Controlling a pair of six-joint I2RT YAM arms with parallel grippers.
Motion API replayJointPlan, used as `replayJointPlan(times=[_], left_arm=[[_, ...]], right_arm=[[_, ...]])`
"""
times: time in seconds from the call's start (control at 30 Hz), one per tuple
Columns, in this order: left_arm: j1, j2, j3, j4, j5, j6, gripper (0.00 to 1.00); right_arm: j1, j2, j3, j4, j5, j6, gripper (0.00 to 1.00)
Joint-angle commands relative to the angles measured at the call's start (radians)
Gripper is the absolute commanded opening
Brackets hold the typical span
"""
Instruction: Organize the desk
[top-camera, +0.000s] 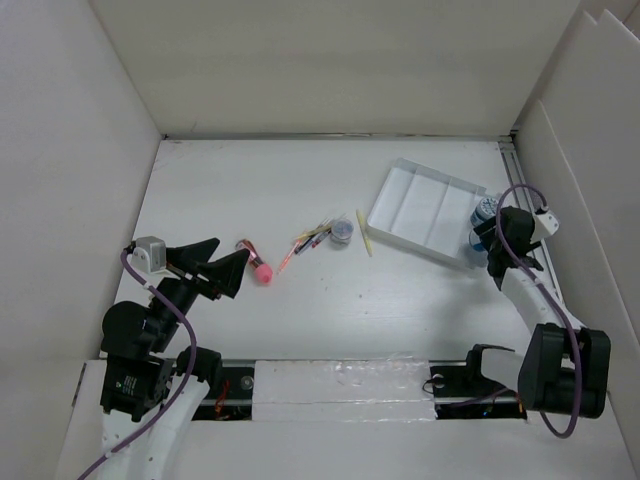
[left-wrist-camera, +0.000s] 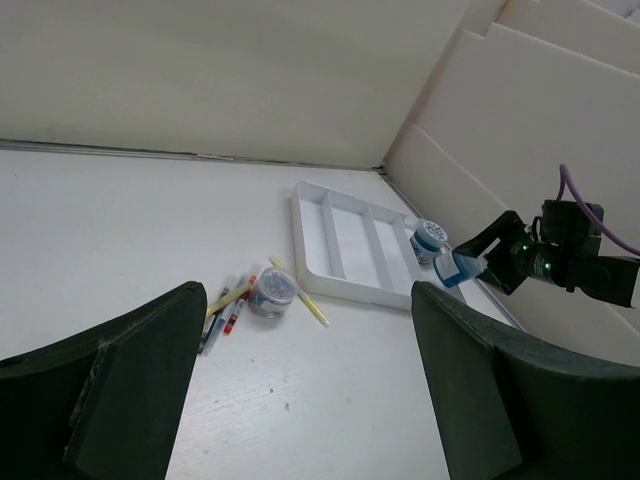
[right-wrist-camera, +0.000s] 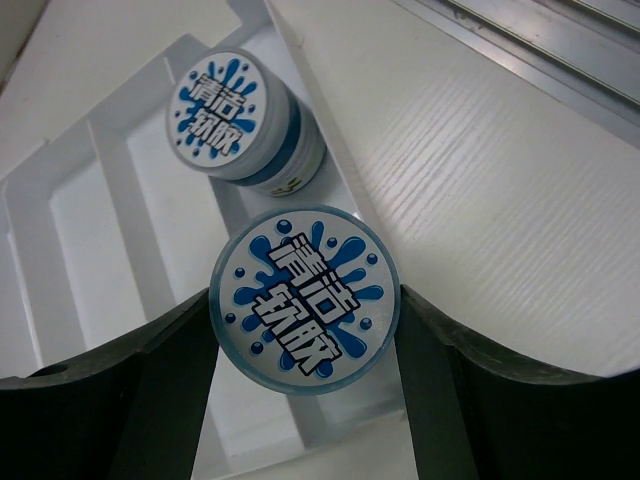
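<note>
Right wrist: right end effector (right-wrist-camera: 305, 335) clamped on a blue-lidded tub (right-wrist-camera: 303, 295) (left end effector (left-wrist-camera: 308, 335) spread wide, empty).

Wide open, the left gripper (left-wrist-camera: 308, 292) is hanging over the desk (left-wrist-camera: 100, 230)
Pens (left-wrist-camera: 228, 308), a loose tub (left-wrist-camera: 271, 292) and a yellow stick (left-wrist-camera: 312, 310) are lying together mid-desk; the white tray (left-wrist-camera: 345, 240) is sitting toward the far right corner, a second tub (left-wrist-camera: 429, 238) inside, the right gripper (left-wrist-camera: 478, 262) clutching a third tub (left-wrist-camera: 452, 268) beside it.

Top cam above desk (top-camera: 400, 300); wrist cams share tray (top-camera: 414, 207): L far, R close.
</note>
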Motion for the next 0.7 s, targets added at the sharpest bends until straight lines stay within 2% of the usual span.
replayJointPlan(times=[0.0,0.27,0.47,0.63,0.67], left_arm=[[-0.003,-0.009,0.004,0.051,0.009,-0.001,0.79],[-0.012,-0.020,0.007,0.049,0.003,-0.003,0.79],[-0.012,-0.017,0.007,0.048,0.001,0.002,0.79],[-0.012,-0.017,0.007,0.049,0.003,0.002,0.79],[-0.012,-0.014,0.007,0.048,0.000,0.002,0.79]], right_arm=[[-0.060,0.020,0.074,0.050,-0.094,0.009,0.64],[-0.094,0.091,0.117,0.004,-0.142,-0.017,0.67],[-0.094,0.086,0.114,0.006,-0.144,-0.018,0.83],[-0.094,0.054,0.097,0.017,-0.147,-0.012,0.86],[-0.094,0.005,0.085,0.024,-0.165,-0.005,0.85]])
